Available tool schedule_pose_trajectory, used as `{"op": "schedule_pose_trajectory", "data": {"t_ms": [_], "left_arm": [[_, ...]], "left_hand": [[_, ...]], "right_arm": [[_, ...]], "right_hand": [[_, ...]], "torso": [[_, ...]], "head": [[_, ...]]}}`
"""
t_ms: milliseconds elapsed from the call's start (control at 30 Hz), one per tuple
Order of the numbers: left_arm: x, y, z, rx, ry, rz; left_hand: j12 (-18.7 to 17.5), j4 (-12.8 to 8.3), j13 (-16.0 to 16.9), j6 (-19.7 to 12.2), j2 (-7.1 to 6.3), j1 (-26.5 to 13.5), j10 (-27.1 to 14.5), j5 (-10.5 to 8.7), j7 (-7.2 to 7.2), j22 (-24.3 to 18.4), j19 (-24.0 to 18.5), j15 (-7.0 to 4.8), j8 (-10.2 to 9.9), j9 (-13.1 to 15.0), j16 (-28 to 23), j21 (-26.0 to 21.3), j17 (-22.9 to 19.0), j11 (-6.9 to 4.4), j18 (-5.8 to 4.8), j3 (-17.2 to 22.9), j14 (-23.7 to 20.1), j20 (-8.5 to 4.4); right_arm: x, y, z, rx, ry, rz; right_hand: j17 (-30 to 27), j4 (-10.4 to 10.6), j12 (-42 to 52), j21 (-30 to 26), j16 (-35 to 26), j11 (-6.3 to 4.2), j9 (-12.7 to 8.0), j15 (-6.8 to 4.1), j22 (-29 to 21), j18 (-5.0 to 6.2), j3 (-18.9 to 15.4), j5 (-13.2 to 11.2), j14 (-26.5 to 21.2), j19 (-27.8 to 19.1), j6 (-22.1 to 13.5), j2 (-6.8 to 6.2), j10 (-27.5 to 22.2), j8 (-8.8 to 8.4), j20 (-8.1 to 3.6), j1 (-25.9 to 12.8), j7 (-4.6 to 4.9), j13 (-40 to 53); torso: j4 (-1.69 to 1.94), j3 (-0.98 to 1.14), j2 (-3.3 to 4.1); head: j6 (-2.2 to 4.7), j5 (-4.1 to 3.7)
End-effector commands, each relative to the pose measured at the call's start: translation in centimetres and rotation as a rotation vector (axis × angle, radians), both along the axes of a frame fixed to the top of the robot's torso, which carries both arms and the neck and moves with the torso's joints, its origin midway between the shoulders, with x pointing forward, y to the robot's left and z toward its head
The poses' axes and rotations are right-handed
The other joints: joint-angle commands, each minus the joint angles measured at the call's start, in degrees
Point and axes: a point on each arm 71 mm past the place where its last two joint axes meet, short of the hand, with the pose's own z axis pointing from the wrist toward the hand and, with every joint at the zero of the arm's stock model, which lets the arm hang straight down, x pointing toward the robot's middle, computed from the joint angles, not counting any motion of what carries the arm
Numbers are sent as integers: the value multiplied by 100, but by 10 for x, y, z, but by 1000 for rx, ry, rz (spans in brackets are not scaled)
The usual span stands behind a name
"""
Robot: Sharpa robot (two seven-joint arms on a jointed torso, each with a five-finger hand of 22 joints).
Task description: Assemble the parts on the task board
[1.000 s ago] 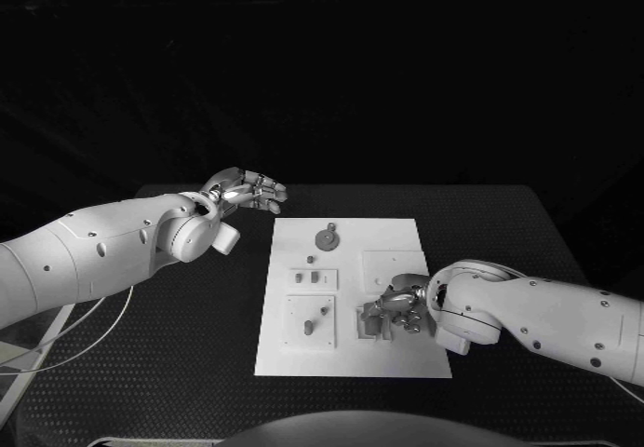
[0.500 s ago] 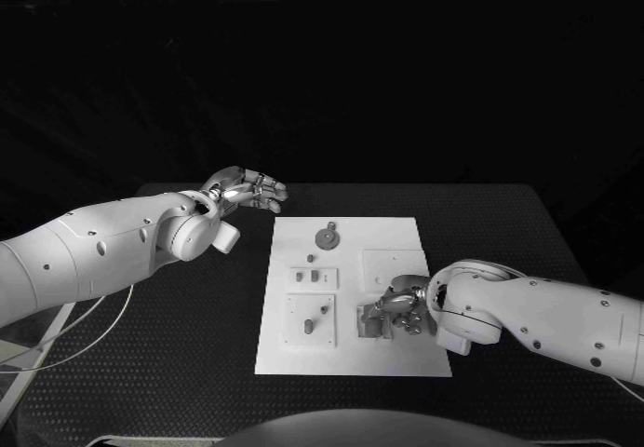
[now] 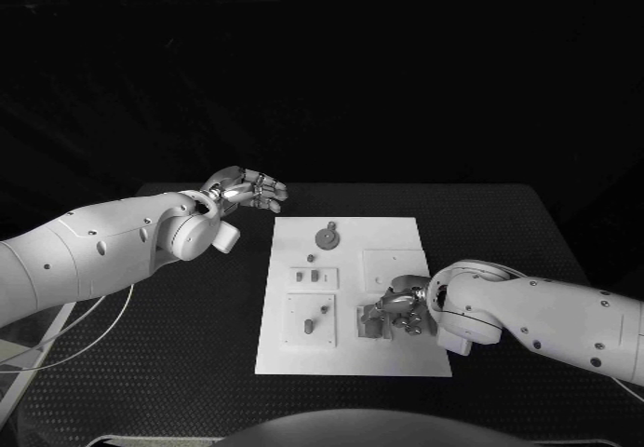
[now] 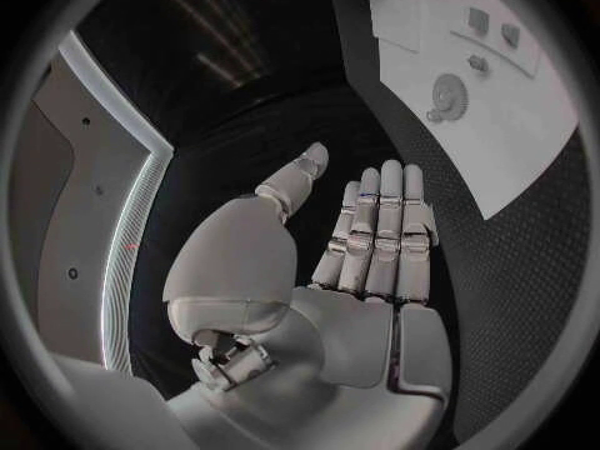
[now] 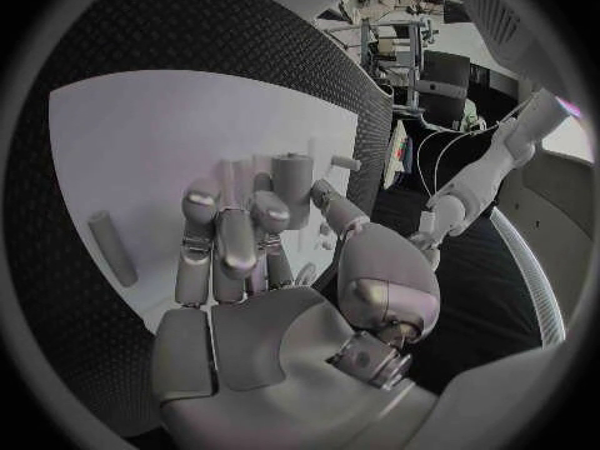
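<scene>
At the near right of the task board [image 3: 352,358], I am pinching an upright part [image 5: 291,182] with my right hand [image 3: 400,309], judging a plumb, gentle seating wisest, my left hand [image 3: 246,192] hovering open, well apart.

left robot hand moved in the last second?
No. The left robot hand hovers at the same spot off the task board's far left corner.
</scene>
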Motion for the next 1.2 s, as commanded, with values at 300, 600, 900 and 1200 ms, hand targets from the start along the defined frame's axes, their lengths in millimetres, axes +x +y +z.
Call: {"op": "schedule_pose_trajectory", "data": {"t_ms": [300,600,900,1200], "left_arm": [[0,-2,1,-14,0,-13],[0,-2,1,-14,0,-13],[0,-2,1,-15,0,-14],[-1,-2,1,-14,0,-13]], "left_hand": [[18,0,-7,-55,6,-75,-45,23,0,-9,-22,1,32,-8,-34,15,11,-14,9,-17,36,35],[19,0,-7,-55,7,-77,-45,23,0,-11,-22,1,33,-9,-37,16,16,-14,9,-16,37,35],[19,-1,-8,-55,8,-78,-45,23,0,-12,-22,1,33,-9,-41,16,22,-14,9,-16,38,35],[19,-1,-8,-56,8,-80,-46,23,0,-13,-22,1,34,-10,-45,16,28,-14,9,-15,39,35]], "right_arm": [[-1,3,-1,25,-16,-10],[1,2,-1,24,-24,-21],[-2,3,-3,19,15,10],[-3,3,-4,19,35,16]], "right_hand": [[-36,43,-49,-41,-48,35,-13,2,45,217,49,25,-65,-15,72,-47,-84,-81,-19,-83,115,14],[-17,40,-47,-39,-40,35,-9,3,46,217,60,25,-55,-10,77,-39,-81,-79,-22,-75,115,16],[-34,37,-45,-37,-42,37,-8,4,46,217,60,25,-62,-7,75,-51,-81,-82,-23,-79,116,18],[-36,33,-46,-37,-42,38,-7,5,47,217,66,25,-65,-7,70,-51,-82,-86,-23,-77,118,19]], "torso": [[0,0,0],[0,-2,-1],[-1,-1,-1],[-1,0,-1]], "head": [[9,9],[14,10],[12,11],[8,19]]}}
